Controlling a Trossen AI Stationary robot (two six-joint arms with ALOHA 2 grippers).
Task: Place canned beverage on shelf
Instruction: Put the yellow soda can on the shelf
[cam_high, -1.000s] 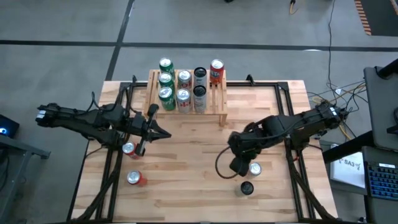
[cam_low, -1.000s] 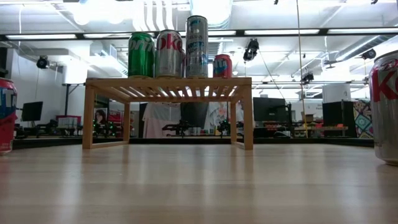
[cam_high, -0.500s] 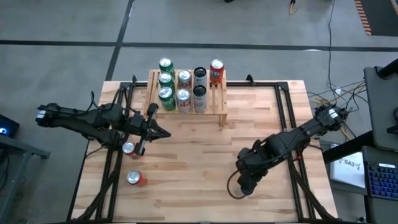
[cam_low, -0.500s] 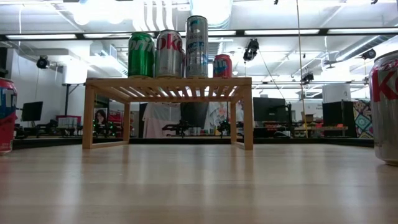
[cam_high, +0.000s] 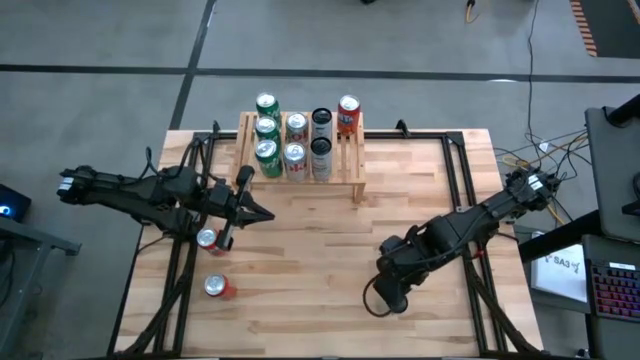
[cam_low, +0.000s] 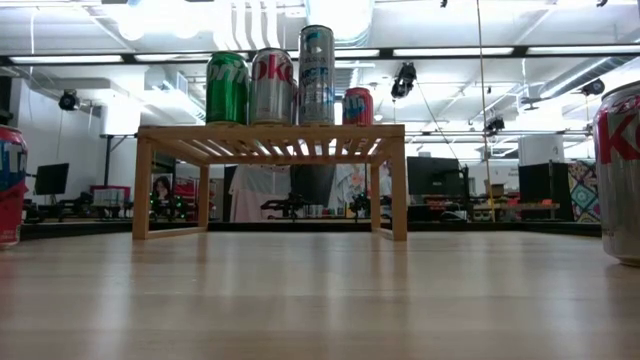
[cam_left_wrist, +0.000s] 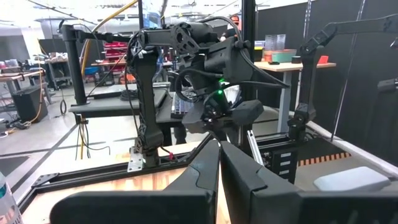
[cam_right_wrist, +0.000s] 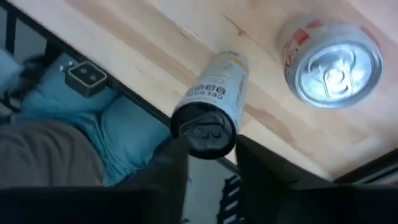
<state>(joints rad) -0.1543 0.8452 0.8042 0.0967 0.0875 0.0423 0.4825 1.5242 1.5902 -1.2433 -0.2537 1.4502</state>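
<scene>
1. My right gripper (cam_right_wrist: 208, 163): near the table's front edge, fingers slightly parted above a slim dark-topped can (cam_right_wrist: 213, 106); contact cannot be told.
2. Silver-topped can (cam_right_wrist: 329, 62): upright, just beside the slim can.
3. My left gripper (cam_high: 262, 214): fingers pressed together, empty, hovering left of centre near two red cans (cam_high: 207, 238).
4. Shelf (cam_high: 355, 170): at the table's far edge, carrying several upright cans (cam_high: 294, 154).
</scene>
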